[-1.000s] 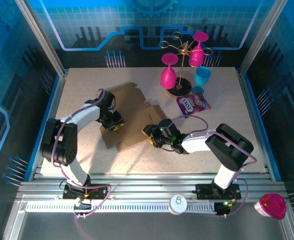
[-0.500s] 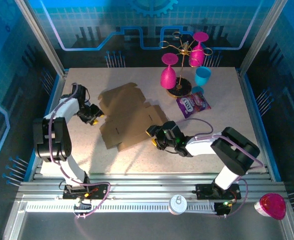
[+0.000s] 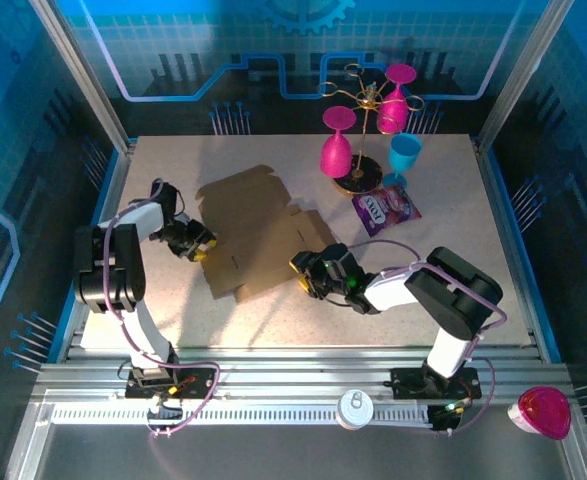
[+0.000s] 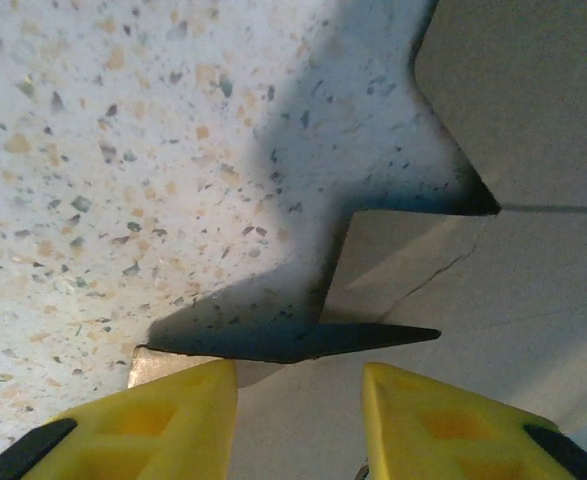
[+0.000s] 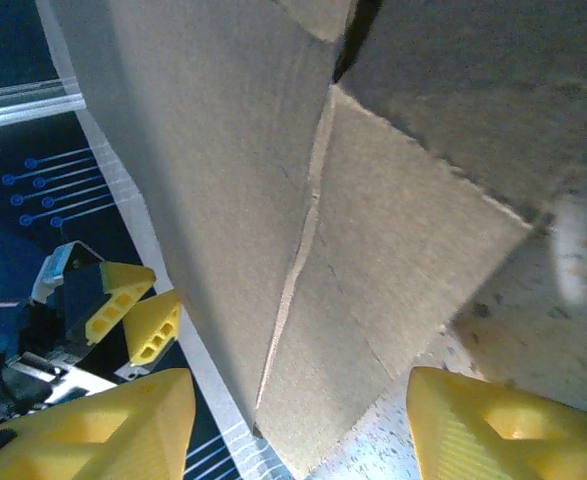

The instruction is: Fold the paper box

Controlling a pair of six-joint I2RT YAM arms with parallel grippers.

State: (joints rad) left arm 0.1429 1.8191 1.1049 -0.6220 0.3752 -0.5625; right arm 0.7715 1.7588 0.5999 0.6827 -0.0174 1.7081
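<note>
The speckled table [image 3: 443,180] carries the paper box [image 3: 258,235] at the centre of the top view. It is a die-cut brown sheet lying mostly flat and a little skewed, not yet formed into a carton. It looks light and thin, fairly stiff across its panels but weak at the score lines. I would expect it to bend where creased, slide on the smooth top if pushed from one side, and crumple or tear if pinched hard at a tab. The best holds are probably the free outer flap edges, one on each side, so one arm steadies while the other lifts. Open table lies to the left of the sheet and below it. To the upper right, the goblet stand [image 3: 358,181], blue cup [image 3: 405,152] and purple packet [image 3: 385,208] sit near the sheet's right corner, so folds seem safer swung toward the lower left. The right gripper [image 5: 301,385] is at the sheet's lower right edge, fingers spread wide, with a creased flap rising ahead of them and nothing pinched. The left gripper [image 4: 298,370] sits at the left edge, fingers parted over a stepped flap [image 4: 443,280] that throws a shadow on the table, clamping nothing.
</note>
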